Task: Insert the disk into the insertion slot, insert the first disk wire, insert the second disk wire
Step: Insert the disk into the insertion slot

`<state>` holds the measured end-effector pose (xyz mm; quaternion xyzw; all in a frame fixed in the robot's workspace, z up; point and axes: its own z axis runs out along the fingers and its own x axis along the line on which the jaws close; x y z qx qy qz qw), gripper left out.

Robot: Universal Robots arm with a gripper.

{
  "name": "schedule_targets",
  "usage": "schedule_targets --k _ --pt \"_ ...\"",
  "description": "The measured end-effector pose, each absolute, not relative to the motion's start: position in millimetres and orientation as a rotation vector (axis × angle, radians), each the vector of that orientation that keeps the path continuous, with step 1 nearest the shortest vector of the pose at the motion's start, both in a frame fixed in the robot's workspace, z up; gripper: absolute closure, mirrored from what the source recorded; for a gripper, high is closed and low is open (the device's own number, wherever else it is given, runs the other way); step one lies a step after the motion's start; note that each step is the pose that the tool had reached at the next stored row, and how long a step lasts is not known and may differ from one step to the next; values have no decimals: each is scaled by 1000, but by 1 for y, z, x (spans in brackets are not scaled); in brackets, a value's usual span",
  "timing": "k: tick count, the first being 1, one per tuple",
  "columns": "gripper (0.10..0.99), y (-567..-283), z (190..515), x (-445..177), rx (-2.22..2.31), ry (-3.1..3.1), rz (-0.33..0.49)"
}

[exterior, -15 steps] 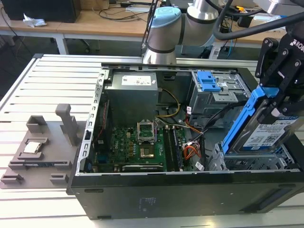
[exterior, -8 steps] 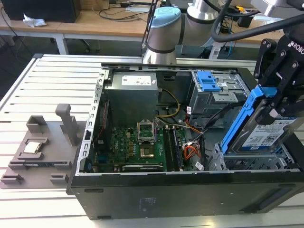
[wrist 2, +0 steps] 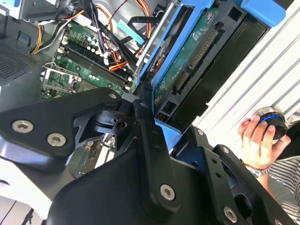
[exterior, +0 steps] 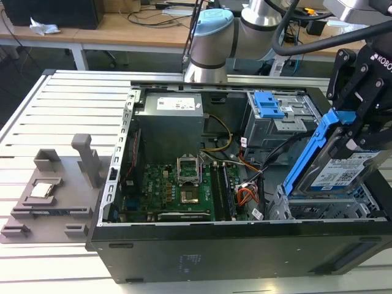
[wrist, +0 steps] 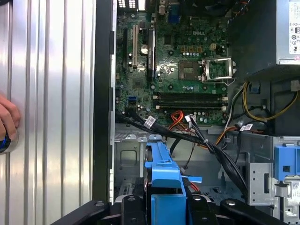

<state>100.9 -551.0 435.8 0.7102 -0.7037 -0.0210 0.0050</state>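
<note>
In the exterior view my gripper [exterior: 360, 130] is shut on the disk [exterior: 340, 174], a grey drive with a white label in a bright blue carrier [exterior: 311, 150]. The disk hangs steeply tilted over the case's right end, its lower edge just above the insertion slot [exterior: 321, 211], a low grey perforated cage. In the second wrist view the disk's green circuit-board underside [wrist 2: 193, 50] runs away from the black fingers [wrist 2: 149, 140]. The first wrist view looks along the carrier's blue edge [wrist: 164, 171] into the case. Loose black wires [wrist: 197, 137] lie across the bay beside the cage.
The open black computer case [exterior: 184, 260] holds a green motherboard [exterior: 177, 190] and a power supply [exterior: 168, 122]. A taller grey cage with a blue latch [exterior: 268, 104] stands behind the slot. A grey fixture [exterior: 52, 190] lies at the exterior view's left. A hand [wrist 2: 257, 140] rests on the slatted table.
</note>
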Motion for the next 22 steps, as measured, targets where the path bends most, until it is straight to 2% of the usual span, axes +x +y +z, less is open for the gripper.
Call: schedule_targets --k 22 --pt "722 -551 409 101 2224 -2203 -66"
